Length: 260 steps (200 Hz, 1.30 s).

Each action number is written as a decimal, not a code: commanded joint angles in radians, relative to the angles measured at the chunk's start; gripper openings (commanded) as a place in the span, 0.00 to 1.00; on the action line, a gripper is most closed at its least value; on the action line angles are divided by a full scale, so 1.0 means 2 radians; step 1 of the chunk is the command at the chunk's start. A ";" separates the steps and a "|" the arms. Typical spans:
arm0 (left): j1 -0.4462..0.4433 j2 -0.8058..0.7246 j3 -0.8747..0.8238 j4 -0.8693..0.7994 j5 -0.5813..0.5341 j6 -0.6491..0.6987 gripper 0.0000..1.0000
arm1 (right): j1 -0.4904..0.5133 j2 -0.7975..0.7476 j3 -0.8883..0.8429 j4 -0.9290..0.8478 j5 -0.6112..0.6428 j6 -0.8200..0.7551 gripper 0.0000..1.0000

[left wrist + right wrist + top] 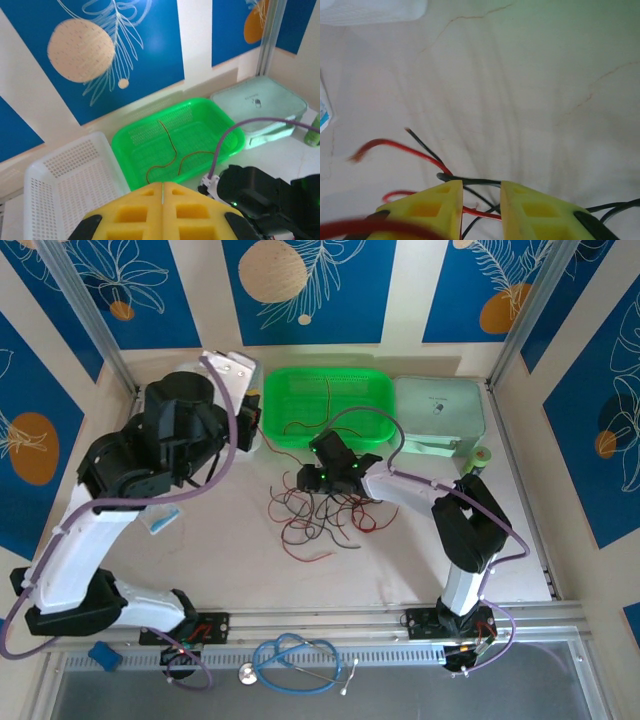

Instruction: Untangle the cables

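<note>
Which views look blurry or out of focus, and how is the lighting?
Right wrist view: the red cable crossing the bottom left corner is heavily blurred, and a green tint colours the table top right. Left wrist view: the green basket is sharp. Top external view: evenly lit.

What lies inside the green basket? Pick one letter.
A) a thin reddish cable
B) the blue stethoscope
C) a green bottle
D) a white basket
A: a thin reddish cable curls across the mesh floor of the green basket, as seen from the left wrist.
</note>
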 commanded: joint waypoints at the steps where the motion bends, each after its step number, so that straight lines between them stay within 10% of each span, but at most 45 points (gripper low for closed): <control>1: -0.006 -0.026 0.011 0.038 -0.026 0.016 0.00 | -0.011 -0.013 -0.022 -0.001 0.015 0.020 0.24; 94: -0.006 -0.086 -0.016 0.072 -0.112 0.057 0.01 | -0.047 -0.080 -0.074 -0.037 0.042 0.019 0.16; 152: -0.006 -0.086 -0.043 0.066 -0.080 0.024 0.01 | 0.006 -0.147 -0.086 0.044 -0.048 -0.071 0.51; 199: -0.006 -0.077 -0.043 0.069 -0.047 0.013 0.01 | -0.015 -0.076 -0.009 0.021 -0.113 -0.012 0.51; 260: -0.006 -0.072 -0.022 0.062 -0.019 0.017 0.02 | -0.048 0.026 0.097 -0.060 -0.336 -0.309 0.45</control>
